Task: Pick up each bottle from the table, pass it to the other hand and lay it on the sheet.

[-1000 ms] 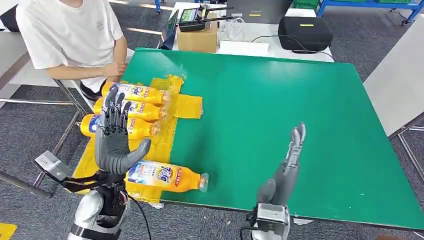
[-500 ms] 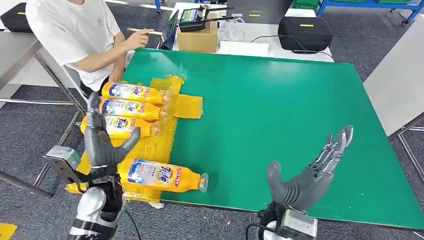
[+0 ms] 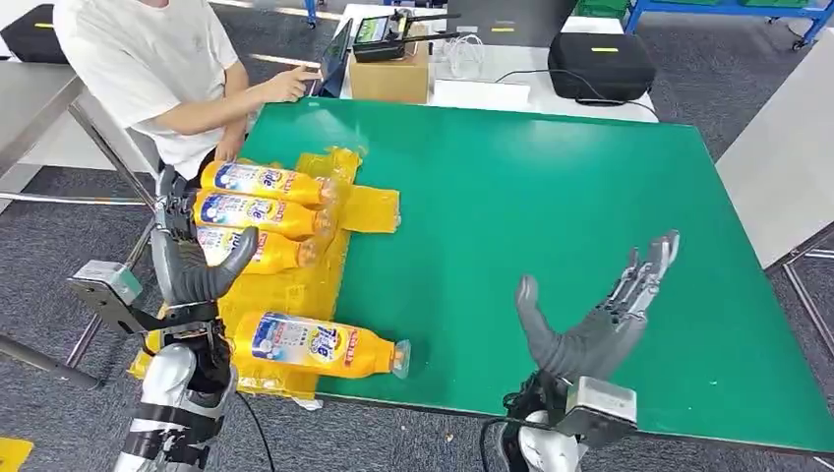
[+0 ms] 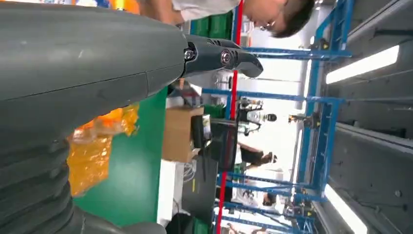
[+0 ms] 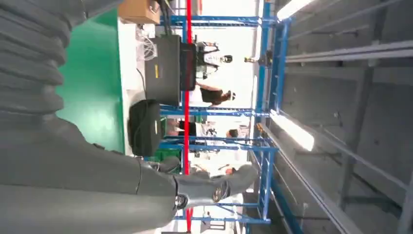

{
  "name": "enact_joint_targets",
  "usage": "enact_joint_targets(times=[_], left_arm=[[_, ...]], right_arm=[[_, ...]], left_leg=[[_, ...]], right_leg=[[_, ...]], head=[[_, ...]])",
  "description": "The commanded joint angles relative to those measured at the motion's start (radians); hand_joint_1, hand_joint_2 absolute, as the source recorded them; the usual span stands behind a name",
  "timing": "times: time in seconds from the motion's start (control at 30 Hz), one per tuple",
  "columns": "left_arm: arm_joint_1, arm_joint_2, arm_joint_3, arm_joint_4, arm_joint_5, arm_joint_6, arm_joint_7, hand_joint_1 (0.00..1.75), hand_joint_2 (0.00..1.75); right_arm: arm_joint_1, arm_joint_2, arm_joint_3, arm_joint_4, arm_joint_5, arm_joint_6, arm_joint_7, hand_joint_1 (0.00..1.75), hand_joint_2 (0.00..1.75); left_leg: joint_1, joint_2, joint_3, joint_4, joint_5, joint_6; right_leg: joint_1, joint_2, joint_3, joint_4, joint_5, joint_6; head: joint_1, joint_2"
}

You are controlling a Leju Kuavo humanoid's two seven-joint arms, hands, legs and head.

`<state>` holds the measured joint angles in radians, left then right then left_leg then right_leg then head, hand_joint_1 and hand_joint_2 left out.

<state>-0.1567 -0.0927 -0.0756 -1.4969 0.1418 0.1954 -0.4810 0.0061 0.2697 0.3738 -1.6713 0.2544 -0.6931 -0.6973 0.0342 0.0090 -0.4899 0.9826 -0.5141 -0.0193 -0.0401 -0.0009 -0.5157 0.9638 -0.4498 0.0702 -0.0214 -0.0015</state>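
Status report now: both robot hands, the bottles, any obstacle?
Left robot hand open, right robot hand open. Four bottles lying on yellow sheet. Person's hand at far table edge.

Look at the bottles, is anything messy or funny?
One orange plastic bottle lies apart from the three neat ones, slanted, its cap end off the crumpled yellow plastic sheet onto the green table. Nothing has spilled.

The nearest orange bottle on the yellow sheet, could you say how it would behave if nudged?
The nearest orange bottle lies on its side, so it would probably roll. It looks full, so likely heavy. The crinkled yellow sheet may slow it.
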Motion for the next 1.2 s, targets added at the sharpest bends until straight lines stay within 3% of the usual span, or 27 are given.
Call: enact_joint_targets(times=[0.03, 0.13, 0.3, 0.53, 0.87, 1.2], left_arm=[[0.031, -0.056, 0.049, -0.041, 0.106, -0.114, -0.029, 0.0, 1.75], [0.024, -0.053, 0.015, -0.029, 0.125, -0.138, 0.015, 0.0, 1.75], [0.003, -0.017, -0.037, 0.043, 0.06, -0.139, -0.013, 0.0, 1.75], [-0.005, -0.02, -0.035, 0.041, 0.06, -0.132, -0.017, 0.0, 1.75], [0.14, 0.013, -0.03, -0.058, 0.004, -0.105, -0.068, 0.0, 1.75], [0.158, 0.008, -0.018, -0.073, 0.008, -0.091, -0.076, 0.0, 1.75]], right_arm=[[0.141, -0.092, -0.07, -0.152, 0.158, -0.005, -0.001, 0.0, 1.75], [0.174, -0.045, -0.148, -0.202, 0.148, -0.005, -0.001, 0.0, 1.75], [0.15, -0.033, -0.181, -0.209, 0.204, -0.005, -0.001, 0.0, 1.75], [0.161, -0.016, -0.191, -0.204, 0.209, -0.005, -0.001, 0.0, 1.75], [0.163, -0.02, -0.201, -0.156, 0.219, -0.005, -0.001, 0.0, 1.75], [0.158, 0.001, -0.241, -0.191, 0.24, -0.005, -0.001, 0.0, 1.75]], left_leg=[[0.001, -0.001, 0.006, -0.005, -0.001, 0.004], [0.001, -0.007, 0.002, -0.001, -0.001, 0.004], [0.0, -0.002, -0.002, -0.001, 0.0, 0.003], [0.0, -0.002, 0.0, -0.001, 0.0, 0.002], [0.0, 0.001, 0.002, -0.004, -0.001, 0.003], [0.0, 0.0, -0.001, -0.002, 0.0, 0.002]], right_leg=[[0.002, 0.0, 0.006, -0.006, -0.001, -0.006], [0.002, -0.006, 0.004, -0.003, -0.002, -0.005], [0.0, -0.002, -0.001, -0.002, 0.0, -0.003], [0.001, -0.002, -0.001, -0.002, 0.0, -0.004], [0.001, 0.001, 0.001, -0.004, 0.0, -0.004], [0.0, 0.0, -0.002, -0.001, 0.0, -0.003]], head=[[-0.001, 0.0], [-0.001, 0.0], [0.0, 0.0], [0.0, 0.0], [0.0, 0.0], [0.0, 0.0]])
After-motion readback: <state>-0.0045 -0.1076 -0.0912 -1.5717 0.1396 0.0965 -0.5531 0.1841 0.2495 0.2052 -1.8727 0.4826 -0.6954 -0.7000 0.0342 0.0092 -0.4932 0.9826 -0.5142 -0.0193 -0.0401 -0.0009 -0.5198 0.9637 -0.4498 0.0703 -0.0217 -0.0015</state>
